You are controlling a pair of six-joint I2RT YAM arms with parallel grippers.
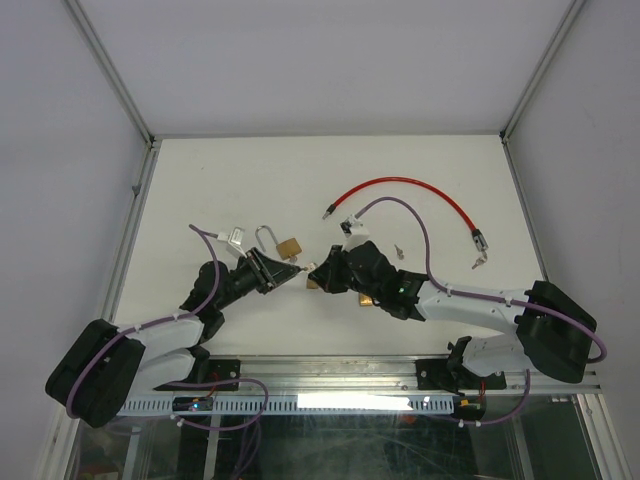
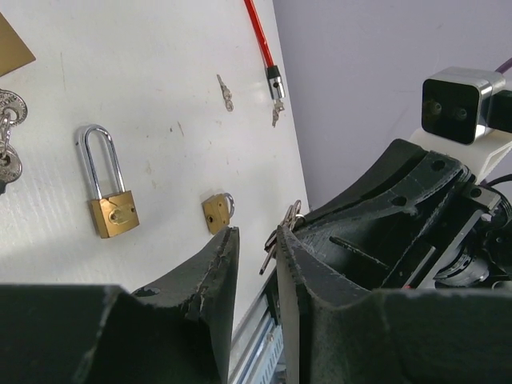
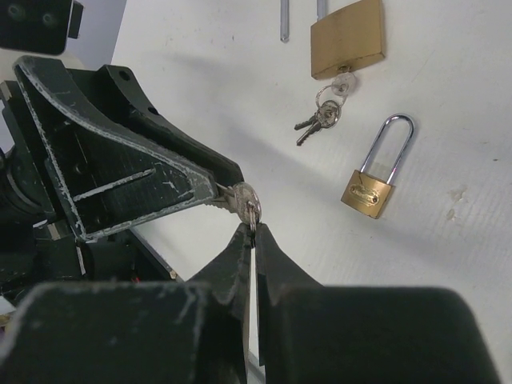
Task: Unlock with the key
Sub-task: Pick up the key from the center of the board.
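A small silver key [image 3: 244, 198] on a ring hangs in the air between my two grippers. My right gripper [image 3: 254, 228] is shut on its head and ring. The blade points toward my left gripper [image 2: 256, 236], whose jaws stand a narrow gap apart. There the key [image 2: 279, 238] lies close against the right fingertip [image 2: 290, 240], without being clamped. A brass long-shackle padlock [image 3: 370, 190] lies flat on the table beyond, also the padlock [image 2: 112, 212] in the left wrist view. In the top view both grippers meet near the key [image 1: 299, 268], just below the padlock [image 1: 287, 245].
A larger brass padlock [image 3: 346, 38] with a key bunch [image 3: 320, 116] in its keyhole lies farther off. A small brass padlock [image 2: 216, 213] sits near my left fingertips. A red cable [image 1: 405, 188] arcs across the back right, with loose small keys [image 1: 400, 252] beside it.
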